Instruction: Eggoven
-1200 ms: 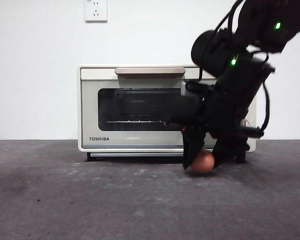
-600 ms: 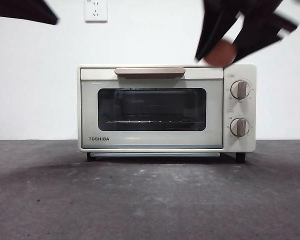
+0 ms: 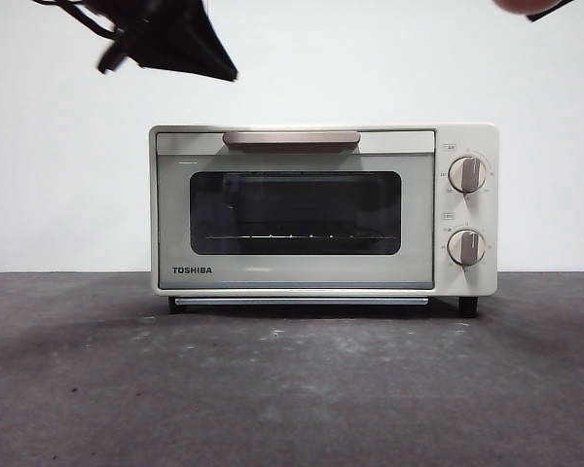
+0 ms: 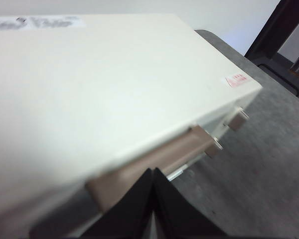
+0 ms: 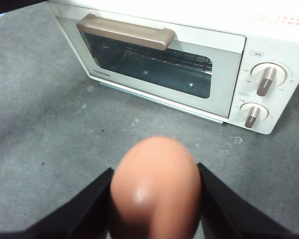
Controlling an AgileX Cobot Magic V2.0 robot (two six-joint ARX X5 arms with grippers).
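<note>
The cream TOSHIBA oven [image 3: 321,209] stands mid-table with its glass door closed. High at the right, my right gripper [image 5: 154,172] is shut on the reddish-brown egg [image 5: 154,191]. In the front view only a sliver of the egg [image 3: 526,5] shows at the top edge, above the oven's right end. My left gripper [image 4: 153,173] is shut and empty, hovering over the oven's top near the left end of the tan door handle [image 4: 159,159]. It appears in the front view as a black tip [image 3: 170,44] at the upper left.
Two grey knobs [image 3: 466,175] sit on the oven's right panel. Dark grey tabletop [image 3: 292,389] spreads in front of the oven. A white wall with a socket [image 3: 186,19] stands behind. A dark frame [image 4: 281,30] shows beyond the table's edge in the left wrist view.
The right gripper lifted the egg off the table in front of the oven and rose almost out of view. The left arm came in from the upper left toward the oven's top.
</note>
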